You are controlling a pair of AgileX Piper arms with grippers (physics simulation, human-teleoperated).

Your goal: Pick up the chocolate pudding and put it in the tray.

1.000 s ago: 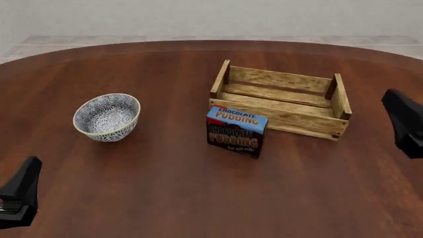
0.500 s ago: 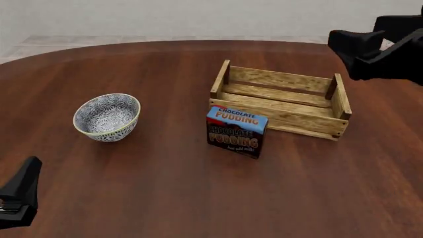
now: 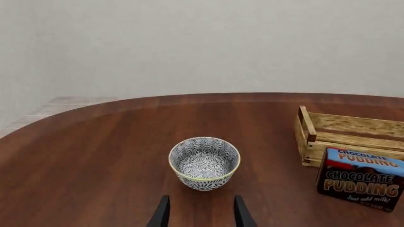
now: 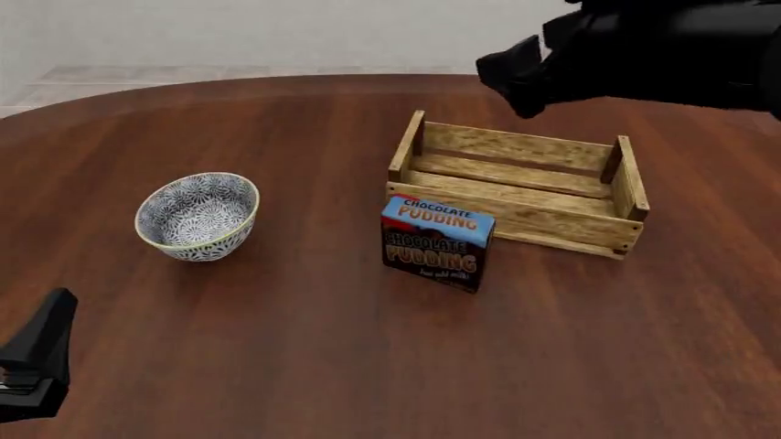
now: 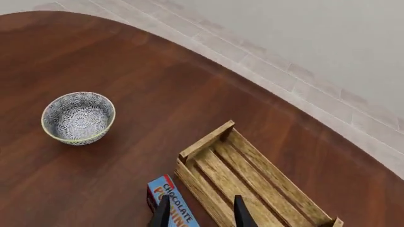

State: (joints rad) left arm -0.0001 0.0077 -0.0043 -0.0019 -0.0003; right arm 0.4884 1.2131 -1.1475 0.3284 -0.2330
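Note:
The chocolate pudding (image 4: 437,242), a small carton with a blue top band and a dark brown front, stands upright on the table against the near wall of the tray (image 4: 518,183). The tray is a shallow crate of light wooden slats, and it is empty. My right gripper (image 4: 510,75) hangs high over the tray's far left side, with the arm reaching in from the top right. Its wrist view looks down on the pudding (image 5: 170,203) and the tray (image 5: 252,179), and its fingers (image 5: 162,213) are apart and empty. My left gripper (image 4: 37,361) rests low at the near left, open and empty.
A round blue-white patterned bowl (image 4: 197,216) stands on the table left of the pudding. It also shows in the left wrist view (image 3: 204,163) just ahead of the fingers. The brown table's far edge (image 4: 366,78) curves along the back.
My right arm has swung from the right edge up and to the left, and now hangs over the tray's far side. The left arm, pudding, tray and bowl have not moved.

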